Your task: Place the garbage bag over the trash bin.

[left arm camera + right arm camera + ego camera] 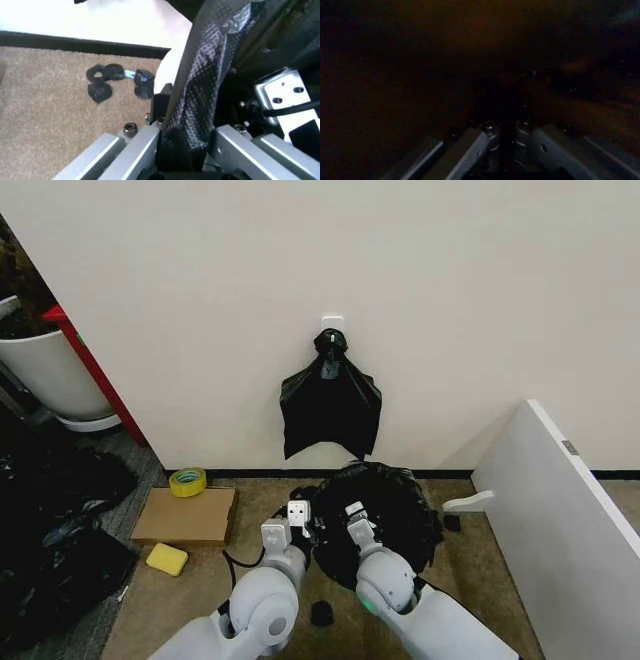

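Down low by the robot's own body, both arms reach fwd and bend in close to each other, w/ the elbows near the camera and the wrists out by the bin. Left gripper (185, 150) has its fingers pressed on a fold of the garbage bag (385, 500); the left wrist view shows the thin black plastic going up from between them. Right gripper (352, 515) sits over the bin's opening, just beside the left one, and looks to be tucked into the bag. Its wrist view is very dark, but the gripper is shut. The bag lies over the top of the trash bin (172, 69), a bit of pale wall shows under the plastic. So the step looks like pulling the bag edge down round the rim, and it seems mostly on. Next move prob needs a soft pull down, so the thin bag won't rip or slip off. Farther back, a knotted black bag (330, 405) hangs on the wall.
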Robot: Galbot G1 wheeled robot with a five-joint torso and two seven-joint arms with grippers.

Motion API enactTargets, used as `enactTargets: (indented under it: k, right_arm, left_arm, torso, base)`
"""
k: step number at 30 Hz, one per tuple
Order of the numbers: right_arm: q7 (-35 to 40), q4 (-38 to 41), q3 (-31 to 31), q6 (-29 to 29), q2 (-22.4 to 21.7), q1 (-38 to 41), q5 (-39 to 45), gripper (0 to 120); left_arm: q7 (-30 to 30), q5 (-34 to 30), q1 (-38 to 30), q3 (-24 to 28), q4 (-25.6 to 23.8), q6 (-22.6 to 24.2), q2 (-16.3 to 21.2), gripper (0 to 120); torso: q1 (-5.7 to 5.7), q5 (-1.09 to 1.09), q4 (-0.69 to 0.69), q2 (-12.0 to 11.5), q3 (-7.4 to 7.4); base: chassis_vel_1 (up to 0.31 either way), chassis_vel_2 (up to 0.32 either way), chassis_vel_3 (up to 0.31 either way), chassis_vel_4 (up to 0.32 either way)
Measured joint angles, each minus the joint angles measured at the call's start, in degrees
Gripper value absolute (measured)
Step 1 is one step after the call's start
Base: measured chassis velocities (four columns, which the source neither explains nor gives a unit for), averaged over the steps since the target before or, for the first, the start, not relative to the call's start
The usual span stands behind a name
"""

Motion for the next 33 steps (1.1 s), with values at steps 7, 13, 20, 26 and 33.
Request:
enactTargets:
  k: [7, 13, 20, 26, 33]
  right_arm:
    - [-0.8, 11.8, 1.0, 0.0, -3.6, -4.2, 1.6, 0]
    - [-2.6, 15.6, 0.1, 0.1, -4.4, -5.5, 0.2, 0]
    - [-1.1, 6.6, -1.1, 0.1, -1.3, -0.8, -1.4, 0]
    - [0.4, 5.4, -1.6, 0.0, -3.1, -0.6, 0.4, 0]
    - [0.3, 6.1, -4.0, 0.2, -3.4, -1.7, 2.6, 0]
  left_arm:
    - [0.1, -0.2, -0.4, -1.0, 1.2, -0.2, -0.3, 0]
    - [0.1, -0.5, -0.4, -0.7, 1.2, -0.3, -0.4, 0]
    - [0.4, -0.5, 1.1, 0.2, -0.9, -0.1, 1.1, 0]
    - [0.4, -0.5, 1.3, -0.7, -1.5, -0.1, 1.6, 0]
    - [0.5, -0.5, 1.4, -0.6, -2.2, -0.1, 2.8, 0]
  torso:
    - [0.00, -0.01, -0.01, 0.0, 0.00]
    - [0.00, -0.01, -0.02, 0.0, -0.01]
    - [0.00, 0.00, 0.01, 0.0, 0.00]
    - [0.00, -0.01, -0.01, 0.0, 0.00]
    - [0.00, 0.00, -0.02, 0.0, 0.00]
  base:
    - [0.000, 0.000, 0.000, 0.000]
    - [0.000, 0.000, 0.000, 0.000]
    - [0.000, 0.000, 0.000, 0.000]
    - [0.000, 0.000, 0.000, 0.000]
    - [0.000, 0.000, 0.000, 0.000]
